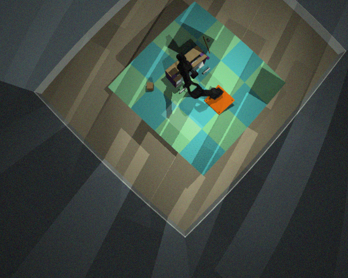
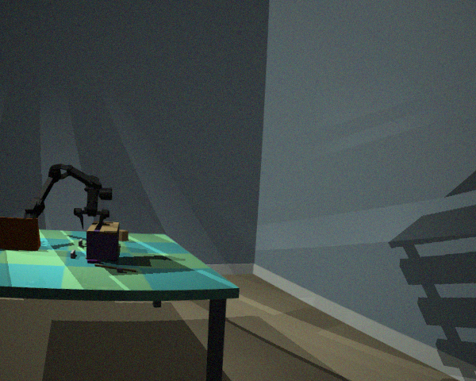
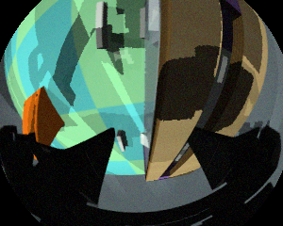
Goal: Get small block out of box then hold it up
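The box (image 1: 195, 52) (image 2: 102, 247) (image 3: 172, 137) stands upright on the table, with a tan slotted top, dark purple ends and a clear front. The small block cannot be made out in any view; the arm and the box top hide much of the inside. My gripper (image 2: 91, 225) (image 3: 150, 130) is open and empty and points down. It is above the box's front edge: in the wrist view one finger is over the box top and the other over the table in front. In the top view the arm hides the fingers.
A brown cube (image 1: 149, 86) (image 2: 124, 235) stands beyond one box end. A thin stick (image 1: 206, 44) (image 2: 115, 268) lies near the other. Two small pale bars (image 1: 206, 70) (image 2: 73, 254) (image 3: 101, 25) lie in front. The arm's orange base (image 1: 223, 103) (image 2: 19, 233) (image 3: 33, 113) is farther forward.
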Robot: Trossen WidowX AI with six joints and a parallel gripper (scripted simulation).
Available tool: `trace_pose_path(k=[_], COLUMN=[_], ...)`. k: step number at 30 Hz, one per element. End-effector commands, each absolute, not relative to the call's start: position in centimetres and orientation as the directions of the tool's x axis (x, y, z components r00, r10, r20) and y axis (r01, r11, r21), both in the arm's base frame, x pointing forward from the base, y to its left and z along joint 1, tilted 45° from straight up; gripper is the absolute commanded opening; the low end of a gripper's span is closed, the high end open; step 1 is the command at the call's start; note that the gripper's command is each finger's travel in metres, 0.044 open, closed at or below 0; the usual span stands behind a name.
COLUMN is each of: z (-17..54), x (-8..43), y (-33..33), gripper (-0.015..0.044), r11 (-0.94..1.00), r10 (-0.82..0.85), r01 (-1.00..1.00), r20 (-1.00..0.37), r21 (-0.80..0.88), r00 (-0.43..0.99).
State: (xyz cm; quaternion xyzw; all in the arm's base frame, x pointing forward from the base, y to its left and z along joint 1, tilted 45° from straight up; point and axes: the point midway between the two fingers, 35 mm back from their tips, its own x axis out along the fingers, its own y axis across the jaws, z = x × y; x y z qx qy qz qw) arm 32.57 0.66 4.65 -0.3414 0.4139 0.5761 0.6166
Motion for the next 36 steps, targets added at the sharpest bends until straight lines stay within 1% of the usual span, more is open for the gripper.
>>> trace_pose_path(k=[1,12,17,27,36], z=[4.2,2.9,2.9,0.4,1.5], x=[32.5,32.3,32.4,32.0,31.9], y=[1.1,2.3,1.7,-0.7,0.4], gripper=[0.04,0.04,0.04,0.04,0.04], r11=[0.106,0.106,0.103,0.102,0.102], r10=[0.432,0.434,0.429,0.428,0.429], r01=[-0.993,-0.993,-0.993,-0.993,-0.993], r20=[-0.902,-0.901,-0.903,-0.904,-0.903], r21=[0.061,0.061,0.056,0.057,0.057], r00=[-0.009,-0.009,-0.007,-0.008,-0.008])
